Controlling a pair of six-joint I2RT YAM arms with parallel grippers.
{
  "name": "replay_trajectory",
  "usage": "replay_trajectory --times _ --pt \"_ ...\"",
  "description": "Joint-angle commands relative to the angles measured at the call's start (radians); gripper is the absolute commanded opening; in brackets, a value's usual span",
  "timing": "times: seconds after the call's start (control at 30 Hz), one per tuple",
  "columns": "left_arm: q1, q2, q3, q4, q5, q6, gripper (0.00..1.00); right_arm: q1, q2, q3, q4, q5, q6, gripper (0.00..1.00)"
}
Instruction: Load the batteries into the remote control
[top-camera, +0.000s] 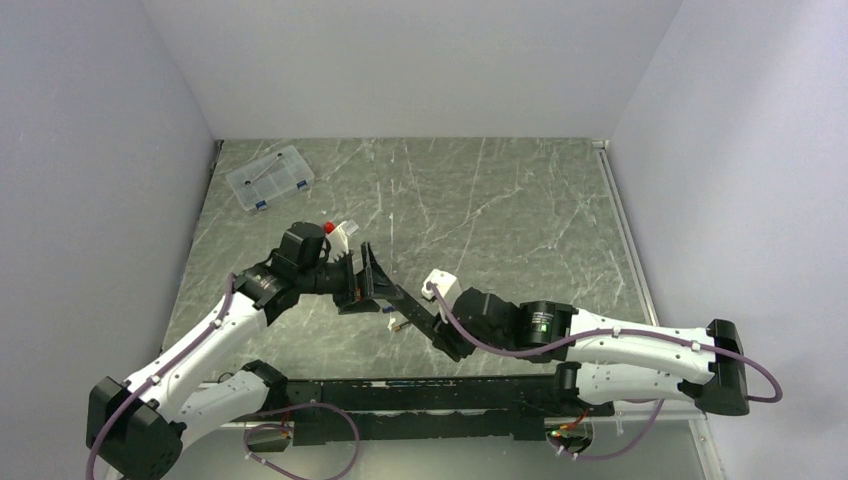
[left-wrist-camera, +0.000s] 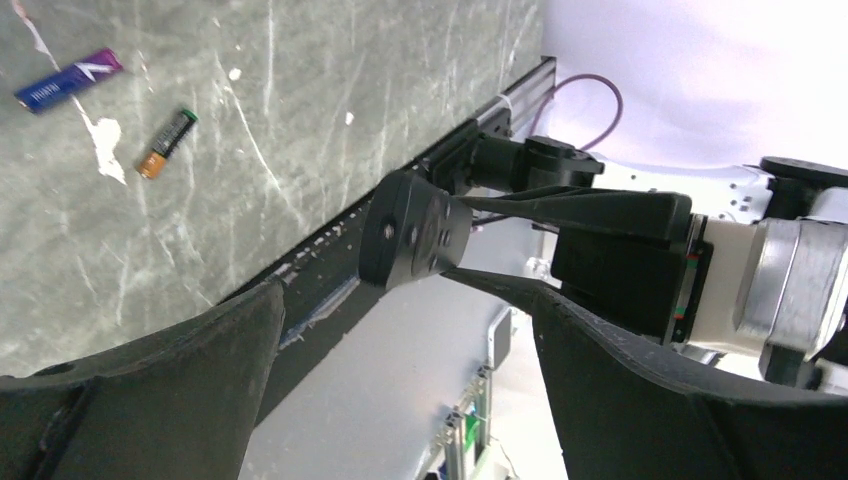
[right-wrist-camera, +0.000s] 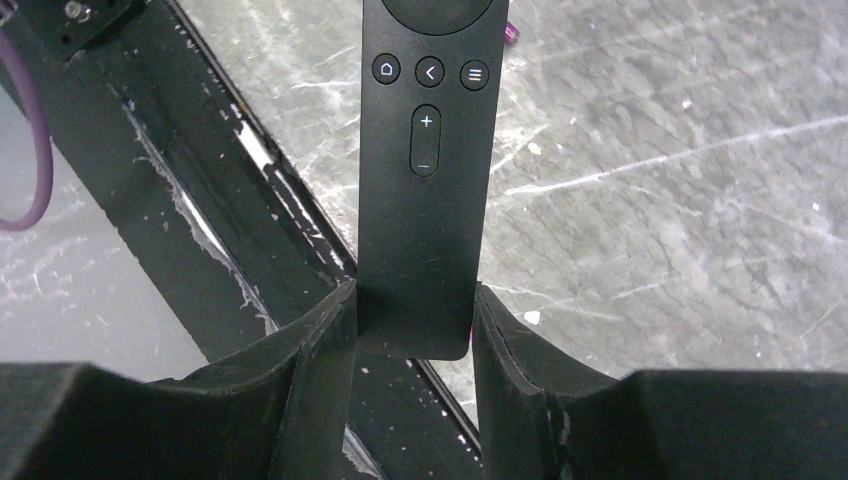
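The right gripper (right-wrist-camera: 412, 300) pinches the remote control (right-wrist-camera: 425, 200) by its bottom end, holding it above the table (top-camera: 520, 200) close to the near edge. The left gripper (left-wrist-camera: 405, 295) is spread wide, facing the remote's other end without touching it. The blue-banded battery (left-wrist-camera: 68, 80) and the gold-ended battery (left-wrist-camera: 167, 143) lie near each other on the table by that edge.

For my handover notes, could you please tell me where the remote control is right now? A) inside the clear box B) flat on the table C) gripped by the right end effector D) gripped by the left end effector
C: the right wrist view shows the right end effector pinching the lower end of the remote control, while the left end effector stands open, holding nothing.
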Motion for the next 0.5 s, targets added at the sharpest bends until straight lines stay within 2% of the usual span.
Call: replay_trajectory --times 0.0,0.47 --pt "0.008 -0.046 -0.016 0.057 0.093 -0.067 0.97 0.063 -0.044 0.017 0.086 0.054 -0.073 0.00" --pt "0.011 -0.092 -0.088 0.120 0.169 -0.134 0.78 0.107 -0.070 -0.014 0.118 0.054 -0.160 0.00"
